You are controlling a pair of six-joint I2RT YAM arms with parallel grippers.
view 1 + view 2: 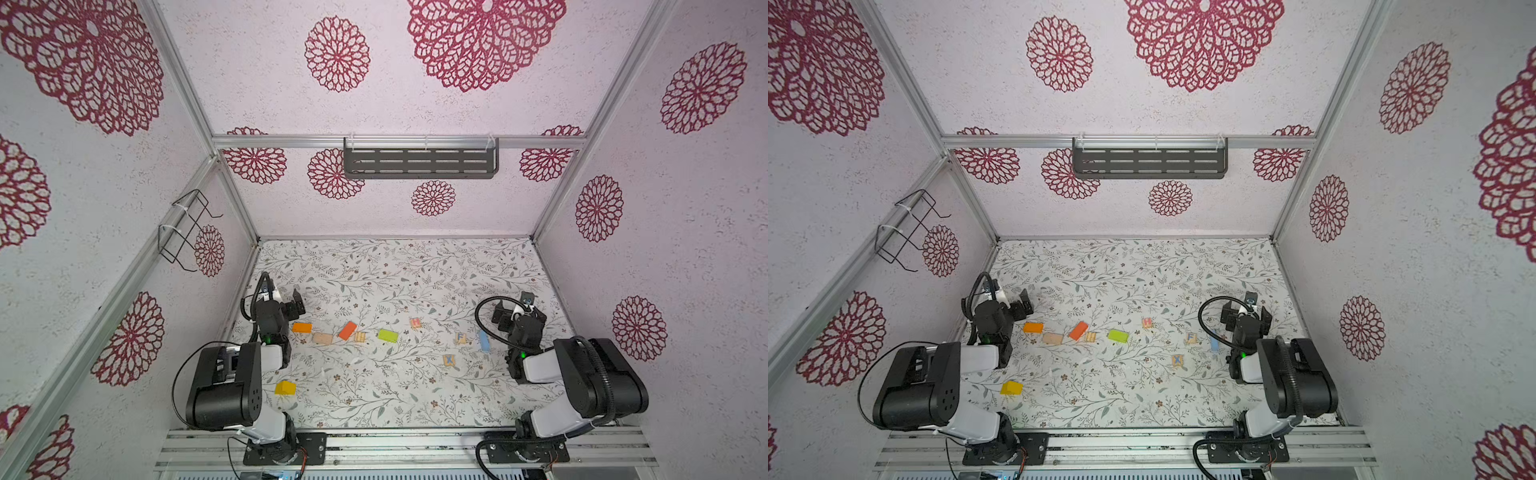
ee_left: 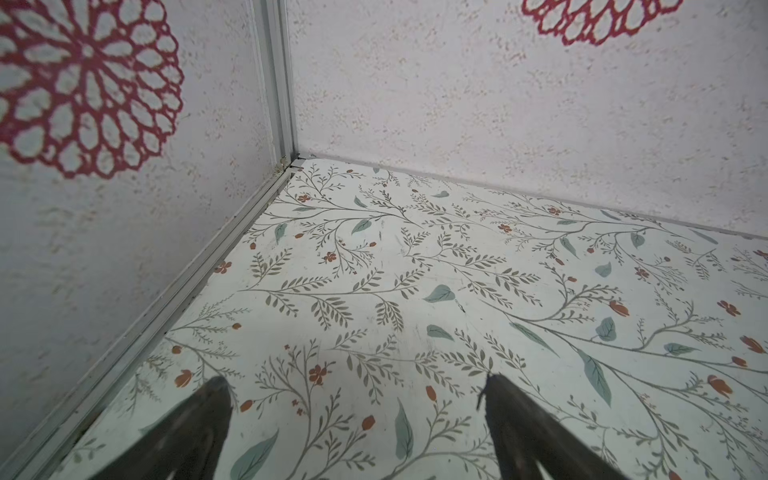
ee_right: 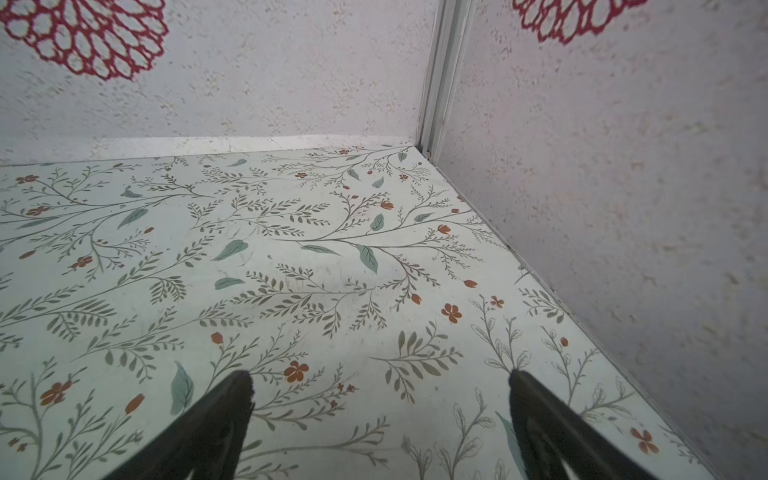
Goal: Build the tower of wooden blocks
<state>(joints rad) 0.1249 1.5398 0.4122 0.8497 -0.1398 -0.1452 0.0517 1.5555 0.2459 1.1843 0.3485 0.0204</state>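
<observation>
The wood blocks lie singly on the floral table in both top views; no wood block tower is in view. A loose row runs from an orange bar (image 1: 302, 327) past a plain bar (image 1: 322, 338), a red-orange bar (image 1: 347, 330), a lettered cube (image 1: 360, 337) and a lime green bar (image 1: 387, 335). Further right are lettered cubes (image 1: 415, 323) (image 1: 460, 338) (image 1: 449, 360) and a light blue bar (image 1: 483, 340). A yellow block (image 1: 285, 387) lies near the left arm. My left gripper (image 1: 291, 303) (image 2: 357, 380) is open and empty behind the orange bar. My right gripper (image 1: 518, 308) (image 3: 380, 374) is open and empty beside the blue bar.
Both wrist views show only bare floral table and the back corners of the enclosure. A dark slotted shelf (image 1: 420, 160) hangs on the back wall and a wire rack (image 1: 187, 228) on the left wall. The arm bases sit on the front rail (image 1: 403, 446).
</observation>
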